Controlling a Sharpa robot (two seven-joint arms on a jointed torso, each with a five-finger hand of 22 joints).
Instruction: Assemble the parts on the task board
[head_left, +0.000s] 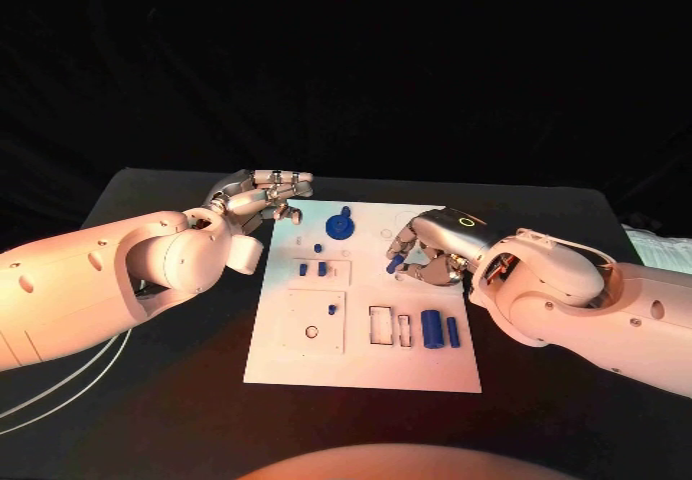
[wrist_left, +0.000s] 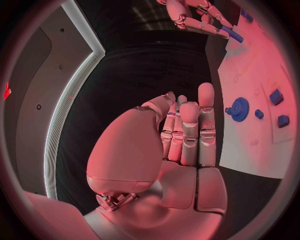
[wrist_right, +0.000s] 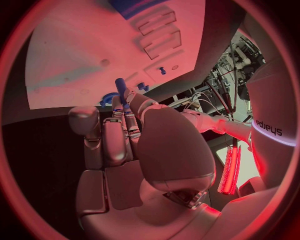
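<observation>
- The right hand (head_left: 430, 252) hovers over the right half of the board (head_left: 289, 365), pinching a small blue peg (head_left: 395, 264) between thumb and a finger; the peg sticks out past the fingertips toward the board's middle.
- In the right wrist view the same peg (wrist_right: 120, 86) stands up out of the pinch, with the board's face beyond it.
- The left hand (head_left: 264, 196) holds nothing. Its fingers (wrist_left: 189, 131) are straight and pressed side by side, thumb folded near them, hanging off the board's far left corner above the surface (head_left: 159, 190).
- The blue gear (head_left: 340, 225) lies just inboard of the left fingertips.
- Two small blue blocks (head_left: 310, 269) sit on the board between the two hands.
- Two blue cylinders (head_left: 440, 329) lie near the board's near edge, below the right hand, beside two open slots (head_left: 382, 325).
- Judged step: a peg is in hand and being carried to its seat; which hole it belongs to I cannot tell.
- The next move likely calls for tipping the peg upright over its hole, lining it up squarely, then lowering before the pinch lets go.
- The left hand could steady the board's edge if the peg binds.
</observation>
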